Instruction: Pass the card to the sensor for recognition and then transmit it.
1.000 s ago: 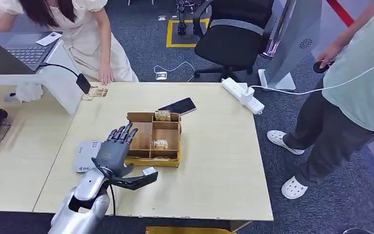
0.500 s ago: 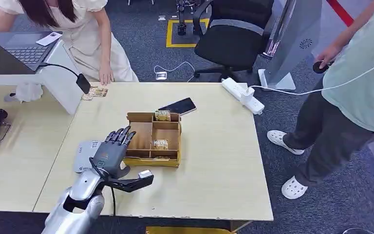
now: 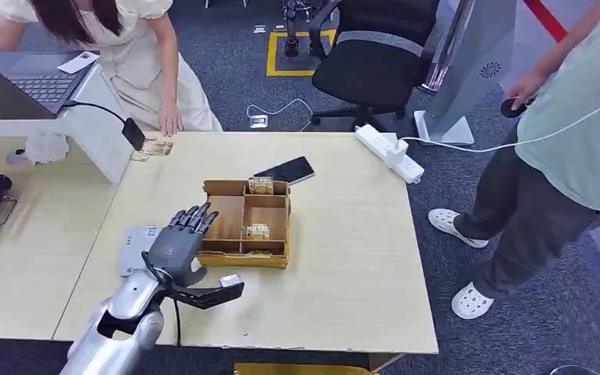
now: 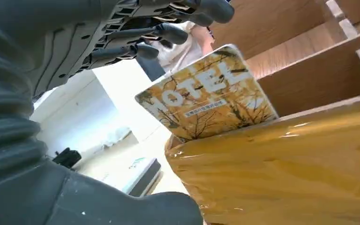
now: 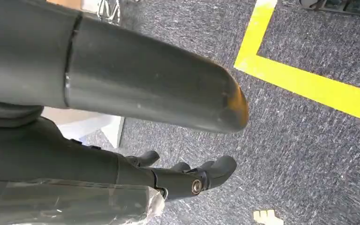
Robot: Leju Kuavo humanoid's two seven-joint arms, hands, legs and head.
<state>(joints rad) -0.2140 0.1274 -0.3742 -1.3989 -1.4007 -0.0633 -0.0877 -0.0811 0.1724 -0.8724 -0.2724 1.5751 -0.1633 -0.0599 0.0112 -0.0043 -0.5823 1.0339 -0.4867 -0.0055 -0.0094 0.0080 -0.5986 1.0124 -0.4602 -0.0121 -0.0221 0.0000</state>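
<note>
A yellow-brown "HOTEL" card [image 4: 206, 96] stands tilted in a compartment of the cardboard box [image 3: 244, 258], just behind its front wall. Two more cards, the far card [image 3: 261, 185] and the middle card [image 3: 256, 231], stand in other compartments. My left hand [image 3: 177, 245] hovers at the box's left front corner, fingers spread over the box's left side, thumb [image 3: 212, 294] stretched along the box front, holding nothing. The grey sensor pad [image 3: 130, 254] lies on the table just left of that hand. My right hand [image 5: 187, 177] hangs over carpet, holding nothing.
A black phone [image 3: 285, 169] lies behind the box and a white power strip [image 3: 389, 152] at the table's far right corner. One person leans on the far edge near loose cards [image 3: 152, 148]; another stands on the right. A laptop [image 3: 35, 78] sits far left.
My left hand and forearm have drawn back a little toward me and to the left, away from the box. The cards and box have not moved.
</note>
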